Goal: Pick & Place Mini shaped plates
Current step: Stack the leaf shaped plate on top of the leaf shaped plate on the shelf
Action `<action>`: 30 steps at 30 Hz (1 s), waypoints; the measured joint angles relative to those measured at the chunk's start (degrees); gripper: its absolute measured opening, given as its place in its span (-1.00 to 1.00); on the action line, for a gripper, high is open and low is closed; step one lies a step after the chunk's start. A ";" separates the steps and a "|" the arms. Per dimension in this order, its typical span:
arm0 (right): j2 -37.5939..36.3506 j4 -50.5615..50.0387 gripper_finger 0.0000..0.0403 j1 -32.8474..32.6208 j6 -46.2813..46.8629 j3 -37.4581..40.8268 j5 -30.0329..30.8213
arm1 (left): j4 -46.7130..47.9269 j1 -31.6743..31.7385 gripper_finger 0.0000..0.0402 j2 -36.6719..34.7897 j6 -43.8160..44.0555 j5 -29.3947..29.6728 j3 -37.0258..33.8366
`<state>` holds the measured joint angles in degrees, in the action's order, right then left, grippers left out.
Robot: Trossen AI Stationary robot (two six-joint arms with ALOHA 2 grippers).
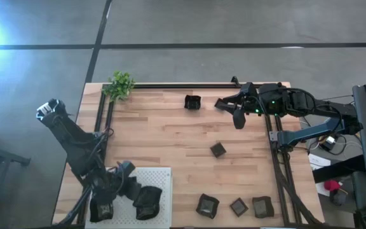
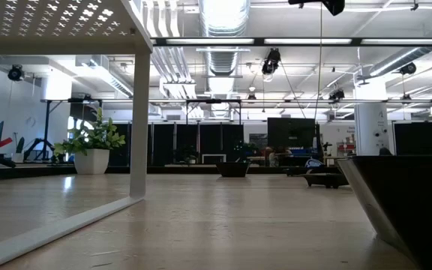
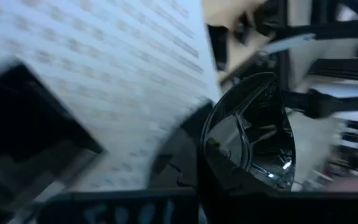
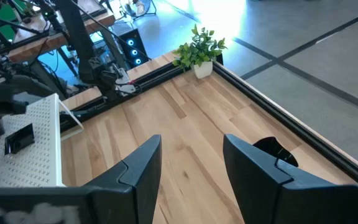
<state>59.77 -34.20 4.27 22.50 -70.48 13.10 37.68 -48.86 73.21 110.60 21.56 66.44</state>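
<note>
Right tool (image 1: 230, 109) hangs part open and empty beside the far plate (image 1: 192, 102) — next, descend and close on its rim; left tool (image 1: 102, 210) rests shut over the board (image 1: 159, 181).

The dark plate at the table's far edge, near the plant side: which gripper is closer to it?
Right. The right gripper hangs open just beside that plate. The left gripper is shut, over the white perforated board at the opposite, near corner.

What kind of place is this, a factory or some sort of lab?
Probably a robotics lab or workshop in a big open hall. Exposed ceiling ducts and lights run overhead, a wooden table carries two dark robot arms, and cables and electronics sit beside it.
</note>
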 joint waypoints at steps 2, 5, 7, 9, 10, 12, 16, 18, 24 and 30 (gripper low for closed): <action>0.00 0.00 -0.17 0.00 0.00 0.00 0.02 | -1.68 -0.45 -1.00 0.58 0.17 0.02 0.31; 0.00 0.00 -0.17 0.00 -0.01 0.00 0.03 | -2.25 -0.59 -1.00 1.60 0.28 -0.10 0.52; 0.00 0.00 -0.17 0.00 0.01 0.00 0.14 | -2.46 -0.59 -1.00 2.15 0.47 -0.83 0.50; 0.00 0.00 -0.17 0.00 0.41 0.00 0.31 | -2.77 -0.62 -1.00 2.87 0.95 -1.07 0.50; 0.00 0.00 -0.17 0.00 0.67 0.00 0.32 | -2.92 -0.64 -1.00 3.23 1.04 -1.15 0.47; 0.00 0.01 -0.17 0.00 0.85 0.00 0.33 | -3.74 -0.64 -1.00 3.80 1.10 -1.45 0.39; 0.00 0.00 -0.17 0.00 0.87 0.00 0.33 | -3.88 -0.63 -1.00 4.00 1.14 -2.95 0.39; 0.00 0.00 -0.17 0.00 0.87 0.00 0.33 | -3.62 -0.65 -1.00 4.02 1.13 -3.10 0.29; 0.00 0.01 -0.17 0.00 0.85 0.00 0.35 | -3.39 -0.64 -1.00 4.00 0.85 -3.08 0.17; 0.00 0.00 -0.17 0.00 0.85 0.00 0.37 | -3.17 -0.64 -1.00 3.98 -2.63 -5.57 0.03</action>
<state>59.77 -34.20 4.27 23.35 -70.48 13.47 34.51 -49.50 77.19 107.97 16.00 66.47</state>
